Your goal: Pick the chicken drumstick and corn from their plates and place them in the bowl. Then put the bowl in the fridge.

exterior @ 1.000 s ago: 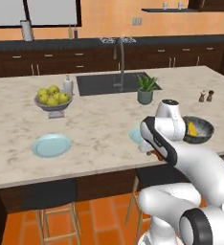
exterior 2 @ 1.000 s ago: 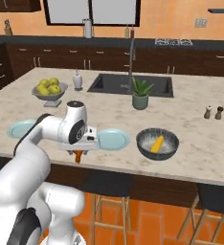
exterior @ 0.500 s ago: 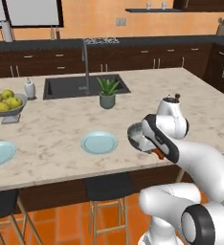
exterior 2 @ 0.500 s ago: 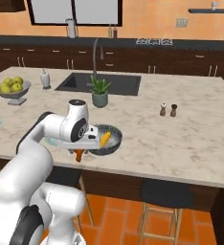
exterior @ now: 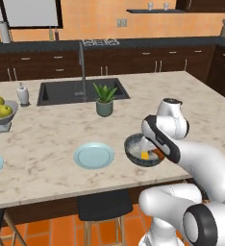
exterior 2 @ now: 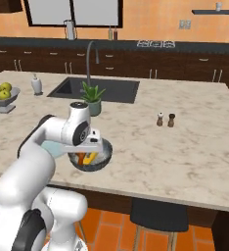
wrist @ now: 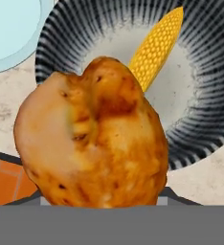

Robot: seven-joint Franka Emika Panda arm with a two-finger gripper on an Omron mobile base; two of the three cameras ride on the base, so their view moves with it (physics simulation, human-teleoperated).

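Since a second ago the base has driven right along the island, and the two-finger gripper (exterior 2: 84, 156) now hangs over the round dark grey ribbed bowl (exterior: 131, 144), jaws clamped on the orange-brown roasted chicken drumstick (wrist: 92, 136). Inside the bowl lies the yellow corn cob (wrist: 157, 47), just right of a pale blue plate (exterior: 93, 155).

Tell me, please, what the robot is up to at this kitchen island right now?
The arm's gripper holds the chicken drumstick just above the dark bowl near the island's front edge. The corn already lies inside that bowl. Beside the bowl sits a pale blue plate with nothing on it. The drumstick has not yet been let go, and the bowl is on the counter.
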